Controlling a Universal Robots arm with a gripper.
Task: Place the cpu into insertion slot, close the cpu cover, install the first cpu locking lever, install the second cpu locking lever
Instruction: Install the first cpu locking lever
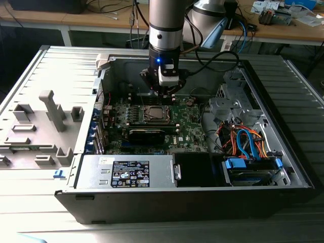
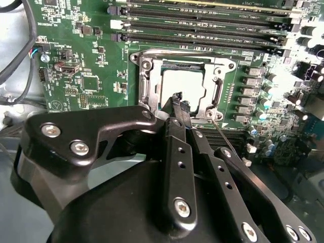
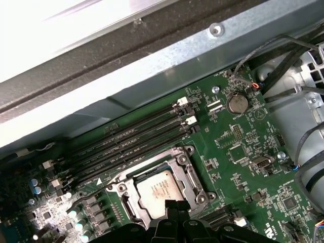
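The cpu [image 2: 186,87] lies flat in the insertion slot [image 1: 156,114], its silvery top showing through the window of the cpu cover [image 2: 148,76]. The cover lies down over the socket. In the first wrist view the cpu [image 3: 161,189] sits inside the same metal frame [image 3: 188,171]. My gripper [image 2: 179,103] is shut, its black fingertips together over the socket's edge with nothing visible between them. A thin metal locking lever [image 2: 223,136] slants out beside the socket corner, close to the fingers. In the exterior view the gripper [image 1: 165,94] hangs just above the board behind the socket.
Long black memory slots [image 3: 132,143] run beside the socket. A round coin battery [image 3: 236,104] sits further along the board. A black heatsink block [image 1: 147,134], the power supply [image 1: 126,172] and orange and blue cables [image 1: 244,143] fill the case [image 1: 283,152].
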